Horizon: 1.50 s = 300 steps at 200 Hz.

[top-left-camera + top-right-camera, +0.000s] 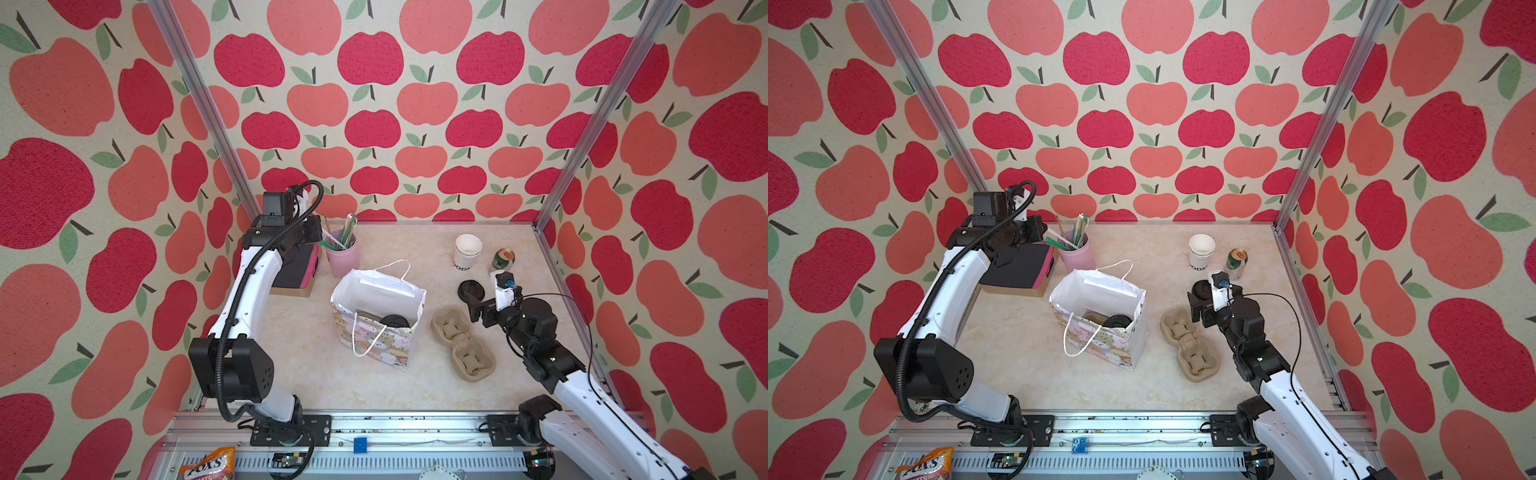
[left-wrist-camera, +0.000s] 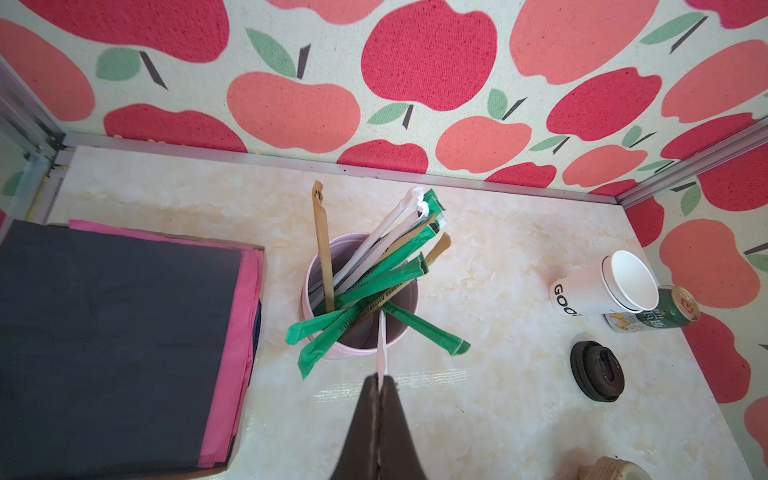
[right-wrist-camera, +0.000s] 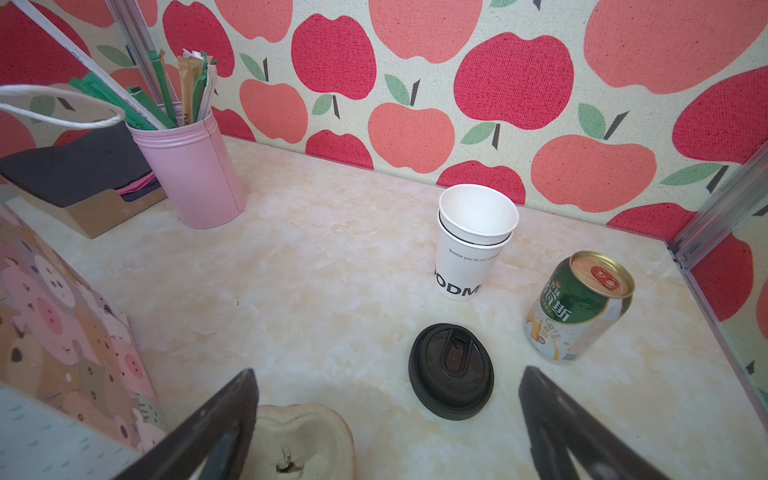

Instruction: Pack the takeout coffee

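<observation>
Mostly hidden — takeout coffee (image 1: 394, 321) inside bag (image 1: 390, 349), only black top visible.

Left arm (image 1: 249, 286) reaches far back, jaws pinched together; right arm (image 1: 536, 328) hovers low, jaws spread wide.

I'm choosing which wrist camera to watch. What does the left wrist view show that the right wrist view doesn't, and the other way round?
Only the left wrist view shows the left gripper and its grip: shut on a white wrapped straw that reaches into the pink cup.
Only the right wrist view shows the right gripper, jaws open, and the animal-print bag.
Both show the pink cup, napkin stack, stacked white cups, green can and loose black lid.
</observation>
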{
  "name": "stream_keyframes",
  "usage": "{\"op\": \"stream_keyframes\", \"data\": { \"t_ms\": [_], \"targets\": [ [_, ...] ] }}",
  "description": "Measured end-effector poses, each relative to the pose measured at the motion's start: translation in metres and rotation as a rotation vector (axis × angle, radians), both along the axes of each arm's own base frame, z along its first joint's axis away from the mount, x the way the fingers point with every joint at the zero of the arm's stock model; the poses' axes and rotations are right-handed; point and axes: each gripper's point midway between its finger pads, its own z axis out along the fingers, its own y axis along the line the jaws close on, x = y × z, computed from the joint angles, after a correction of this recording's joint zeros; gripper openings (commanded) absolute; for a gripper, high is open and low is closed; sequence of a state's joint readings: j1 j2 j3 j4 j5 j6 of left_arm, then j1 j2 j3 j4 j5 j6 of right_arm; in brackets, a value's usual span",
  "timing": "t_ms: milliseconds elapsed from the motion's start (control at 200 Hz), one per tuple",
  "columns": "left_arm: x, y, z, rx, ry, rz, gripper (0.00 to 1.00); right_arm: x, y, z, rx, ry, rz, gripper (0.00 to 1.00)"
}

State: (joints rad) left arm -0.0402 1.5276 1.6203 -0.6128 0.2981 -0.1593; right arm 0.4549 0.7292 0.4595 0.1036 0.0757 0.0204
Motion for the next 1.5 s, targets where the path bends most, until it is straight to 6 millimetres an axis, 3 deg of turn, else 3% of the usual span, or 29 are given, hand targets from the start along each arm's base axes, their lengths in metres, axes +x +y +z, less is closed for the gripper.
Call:
{"op": "stream_keyframes", "data": {
  "t_ms": [240,485,685,870,1146,1501],
  "targets": [
    [-0.038,0.002,0.068,0.016,-0.122,0.013,0.0,0.0,0.0,0.0,0.0,-0.001,0.0,0.99],
    [-0.098,-0.01,0.138,0.04,-0.245,-0.016,0.0,0.0,0.0,0.001,0.002,-0.003,0.0,0.99],
    [-0.145,-0.024,0.174,0.046,-0.286,-0.063,0.0,0.0,-0.001,0.001,0.002,-0.003,-0.003,0.99],
    [-0.177,-0.052,0.171,0.064,-0.225,-0.166,0.0,0.0,-0.002,0.001,0.001,-0.003,-0.005,0.99],
    [-0.204,-0.097,0.135,0.17,-0.058,-0.316,0.0,0.001,-0.001,-0.001,-0.002,0.004,-0.006,0.99],
    [-0.225,-0.104,0.12,0.279,0.01,-0.353,0.0,0.002,-0.001,-0.005,-0.007,0.014,-0.007,0.99]
  ]
}}
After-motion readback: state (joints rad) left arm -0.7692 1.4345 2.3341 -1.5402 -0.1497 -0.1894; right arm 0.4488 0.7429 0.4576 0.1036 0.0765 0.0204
